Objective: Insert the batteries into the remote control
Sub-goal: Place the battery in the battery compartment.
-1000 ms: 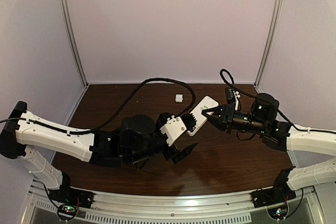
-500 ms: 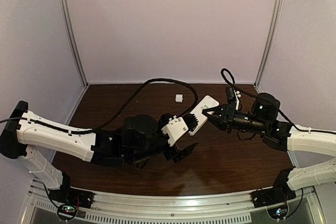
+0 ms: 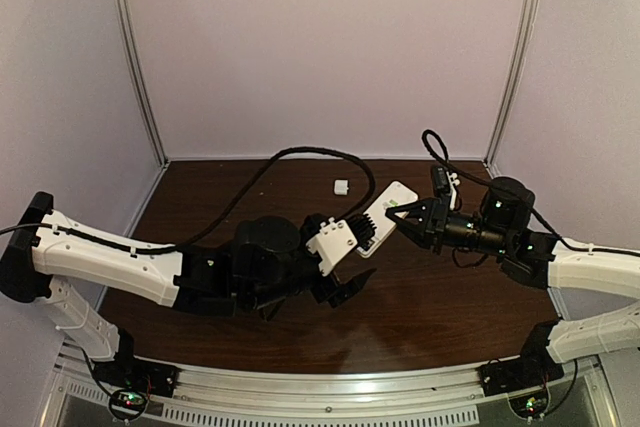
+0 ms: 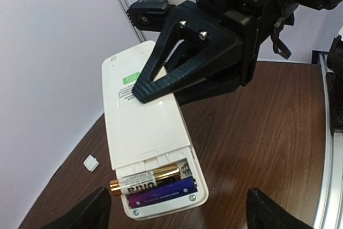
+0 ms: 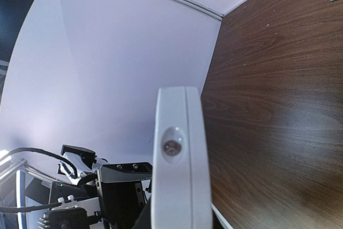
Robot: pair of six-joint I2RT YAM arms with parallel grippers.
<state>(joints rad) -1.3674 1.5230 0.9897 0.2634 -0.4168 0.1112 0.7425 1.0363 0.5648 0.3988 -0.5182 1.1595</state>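
The left arm and right arm stretched high and inward, meeting at the remote control. The right gripper was clamped on the remote control's flat faces, above its middle. The left gripper sat at the remote control's lower end, fingers spread wide to either side.

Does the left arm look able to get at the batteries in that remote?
Probably yes: the left gripper hangs open at the remote control's uncovered end, the batteries lie exposed, and nothing stands between.
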